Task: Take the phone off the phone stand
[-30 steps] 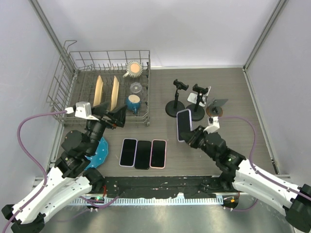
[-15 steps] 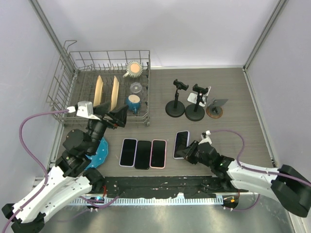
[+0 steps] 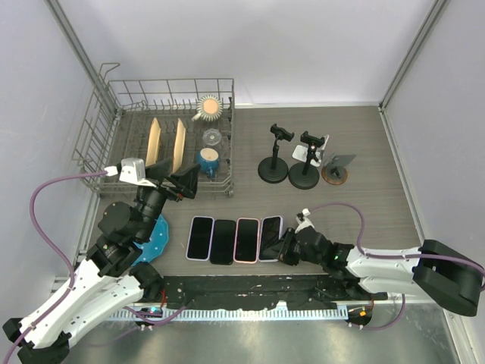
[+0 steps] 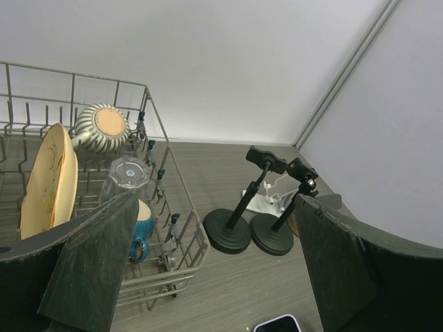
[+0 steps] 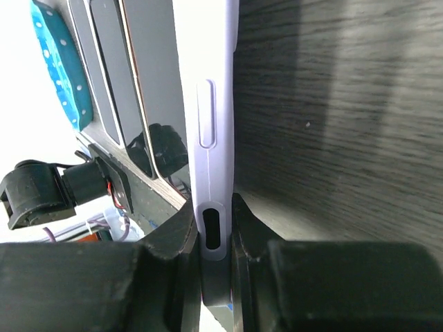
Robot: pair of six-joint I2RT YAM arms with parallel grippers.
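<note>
The phone (image 3: 270,238), in a lavender case, lies low at the right end of a row of three other phones (image 3: 223,240) near the table's front. My right gripper (image 3: 287,247) is shut on its edge. In the right wrist view the case (image 5: 211,104) is pinched between both fingers (image 5: 173,242), and the gripper (image 5: 212,238) sits just above the tabletop. Two black phone stands (image 3: 273,155) (image 3: 305,163) stand bare at the back right and also show in the left wrist view (image 4: 239,207). My left gripper (image 3: 178,182) (image 4: 214,270) hangs open and holds nothing, by the dish rack.
A wire dish rack (image 3: 114,129) with plates, a glass and mugs fills the back left. A white stand (image 3: 317,145) sits behind the black ones and a grey stand on a brown disc (image 3: 337,168) to the right of them. A teal dotted plate (image 3: 158,236) lies under the left arm.
My right gripper has carried the phone down and to the left, from in front of the stands to the table beside the row of phones. The left arm has not moved.
</note>
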